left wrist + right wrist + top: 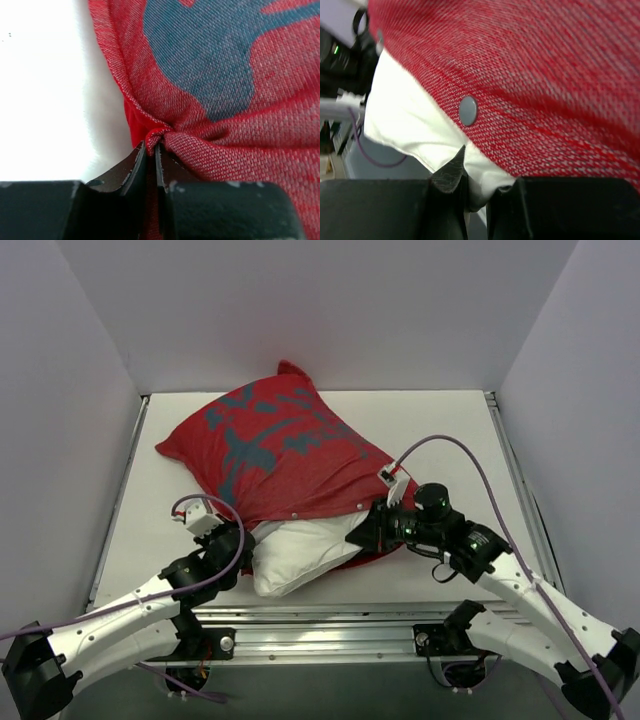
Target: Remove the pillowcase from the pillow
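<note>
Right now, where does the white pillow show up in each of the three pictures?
Top external: lower centre, the pillow poking out of the near side of the red pillowcase.
Left wrist: not clearly in it; only pillowcase fabric, and a washed-out white area at left.
Right wrist: lower left, under the pillowcase's edge, running down into the right gripper.
Shared landmark: the red pillowcase, in all three.

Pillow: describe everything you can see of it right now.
The pillow is plain white, plump, soft-looking cloth. Only its near end shows, sticking out of the red pillowcase toward the arms; the rest is hidden inside. Its near end is held up off the table. The right gripper is shut on a fold of its white edge, just below a grey snap on the pillowcase.
</note>
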Controlling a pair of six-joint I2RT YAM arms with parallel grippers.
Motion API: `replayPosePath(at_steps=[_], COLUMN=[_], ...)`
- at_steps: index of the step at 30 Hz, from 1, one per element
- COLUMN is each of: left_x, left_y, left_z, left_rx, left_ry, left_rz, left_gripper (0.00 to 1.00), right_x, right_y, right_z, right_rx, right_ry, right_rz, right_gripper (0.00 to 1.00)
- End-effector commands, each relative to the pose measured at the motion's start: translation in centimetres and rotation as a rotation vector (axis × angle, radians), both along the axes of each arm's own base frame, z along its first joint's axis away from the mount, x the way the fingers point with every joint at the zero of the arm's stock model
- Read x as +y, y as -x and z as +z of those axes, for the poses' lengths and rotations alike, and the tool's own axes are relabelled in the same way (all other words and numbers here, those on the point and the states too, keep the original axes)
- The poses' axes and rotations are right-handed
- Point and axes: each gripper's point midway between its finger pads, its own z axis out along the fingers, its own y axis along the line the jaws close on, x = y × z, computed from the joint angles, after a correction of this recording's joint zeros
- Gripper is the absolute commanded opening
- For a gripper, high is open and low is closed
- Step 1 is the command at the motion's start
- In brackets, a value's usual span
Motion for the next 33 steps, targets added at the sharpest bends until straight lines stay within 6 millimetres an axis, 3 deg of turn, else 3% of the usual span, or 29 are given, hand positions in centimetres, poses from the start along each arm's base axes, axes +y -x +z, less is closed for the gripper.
replayPosePath(at_steps=[1,2,5,6,8,9,11,12,15,16,17,19,20,22,25,26,27,29,30,31,32,33], left_x=[-0.3,-0.3,0.1,0.3,0.5,0.7,0.9,1.0,0.8,0.7,0.6,0.5,0.6,0.7,0.5,0.2,-0.1,-0.8,-1.2,-1.6,-1.8,-2.3], left_y=[-0.1,0.1,0.4,0.5,0.7,0.8,0.9,0.9,0.8,0.7,0.7,0.6,0.7,0.6,0.2,0.1,0.0,-0.7,-1.1,-1.5,-1.9,-2.5], left_z=[1.9,1.7,1.8,1.8,1.6,1.4,1.1,1.0,1.0,1.3,1.1,1.0,0.9,0.8,1.5,1.8,2.2,2.8,2.9,3.1,2.9,2.5], left_rx=[-0.032,-0.022,-0.025,-0.028,-0.022,-0.019,-0.010,-0.010,-0.011,-0.017,-0.012,-0.002,0.002,0.005,-0.009,-0.009,-0.017,-0.025,-0.020,-0.022,0.002,0.029], left_ry=[0.056,0.057,0.074,0.080,0.075,0.069,0.072,0.070,0.062,0.067,0.062,0.059,0.053,0.059,0.066,0.049,0.053,0.047,0.042,0.045,0.041,0.027], left_rz=[-0.016,-0.022,-0.014,-0.011,-0.010,-0.007,0.006,0.011,0.000,-0.004,-0.009,-0.014,-0.014,-0.010,-0.027,-0.059,-0.075,-0.127,-0.149,-0.170,-0.202,-0.219], left_gripper=[0.20,0.20,0.22,0.23,0.24,0.25,0.27,0.28,0.30,0.31,0.31,0.32,0.33,0.35,0.56,0.61,0.66,0.67,0.67,0.67,0.67,0.68], right_x=[0.8,1.1,0.8,0.9,1.0,1.1,1.4,1.5,1.5,1.3,0.3,-0.7,-1.8,-2.0,-2.9,-4.2,-3.9,-4.1,-3.3,-2.6,-2.3,-1.5], right_y=[5.8,6.9,7.5,7.5,7.5,7.3,7.0,6.9,5.2,4.1,1.7,-1.0,-2.9,-5.4,-9.3,-10.7,-11.8,-12.3,-11.9,-11.9,-11.5,-10.5], right_z=[3.1,3.4,3.9,4.8,5.0,6.4,7.3,9.3,10.7,11.7,11.7,11.8,11.4,9.7,5.5,3.1,1.9,-1.4,-2.4,-3.8,-4.9,-6.4], right_rx=[-0.101,-0.117,-0.136,-0.169,-0.178,-0.226,-0.246,-0.303,-0.342,-0.359,-0.382,-0.386,-0.397,-0.377,-0.307,-0.255,-0.238,-0.195,-0.176,-0.155,-0.132,-0.092], right_ry=[-0.076,-0.080,-0.048,-0.049,-0.027,-0.032,-0.022,-0.038,0.007,0.034,0.100,0.176,0.237,0.315,0.407,0.437,0.429,0.455,0.440,0.441,0.442,0.427], right_rz=[0.196,0.234,0.244,0.266,0.288,0.300,0.315,0.330,0.275,0.221,0.095,-0.041,-0.150,-0.229,-0.303,-0.347,-0.352,-0.349,-0.304,-0.270,-0.240,-0.186], right_gripper=[0.00,0.00,0.21,0.44,0.61,0.71,0.79,0.80,0.82,0.84,0.85,0.92,0.94,0.98,1.00,1.00,1.00,1.00,0.98,0.94,0.75,0.63])
